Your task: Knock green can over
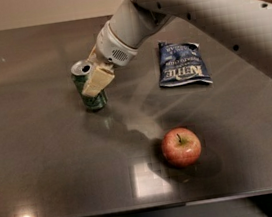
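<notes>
Item one, far-left part of the dark glossy desk (42,159): the green can (88,100), silver top and pull tab seen uppermost, base on the desk, not toppled, though a slight lean of its top toward the left is noted. Item two, touching the can's right side and overlapping its front: the beige pincer (97,80), held at can height; whether it is spread or pressed together cannot be told. Item three: the pale grey arm (187,2), by which the pincer is carried, entering from the upper right and angled down toward the can. Item four, right of the wrist and well apart from the can: a dark blue chip bag (183,64), laid flat. Item five, nearer the front edge, roughly in line with the bag: a red apple (181,147), stem up.
</notes>
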Robot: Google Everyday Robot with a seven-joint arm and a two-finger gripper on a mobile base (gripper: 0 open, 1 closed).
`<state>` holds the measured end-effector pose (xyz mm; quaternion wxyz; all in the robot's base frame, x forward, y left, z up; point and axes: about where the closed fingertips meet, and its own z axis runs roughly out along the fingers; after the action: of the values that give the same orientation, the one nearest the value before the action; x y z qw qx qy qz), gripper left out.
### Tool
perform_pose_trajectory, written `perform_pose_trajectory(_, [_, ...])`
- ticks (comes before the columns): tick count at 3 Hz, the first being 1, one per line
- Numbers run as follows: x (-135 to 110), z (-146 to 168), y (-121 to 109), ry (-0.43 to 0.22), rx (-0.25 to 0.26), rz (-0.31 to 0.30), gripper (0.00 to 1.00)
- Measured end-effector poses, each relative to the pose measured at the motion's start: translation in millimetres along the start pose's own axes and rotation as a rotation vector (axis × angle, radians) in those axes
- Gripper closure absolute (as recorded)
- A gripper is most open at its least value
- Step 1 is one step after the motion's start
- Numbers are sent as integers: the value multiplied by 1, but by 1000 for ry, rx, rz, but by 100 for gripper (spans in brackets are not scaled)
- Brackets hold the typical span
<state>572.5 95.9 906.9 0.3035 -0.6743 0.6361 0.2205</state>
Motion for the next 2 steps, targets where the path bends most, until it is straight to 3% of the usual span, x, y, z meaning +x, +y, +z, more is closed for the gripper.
perform_pose_trajectory(1, [-9,-22,-4,143,50,-17,100])
perform_pose_trajectory(2, [-6,-45,-12,341,90,-25,100])
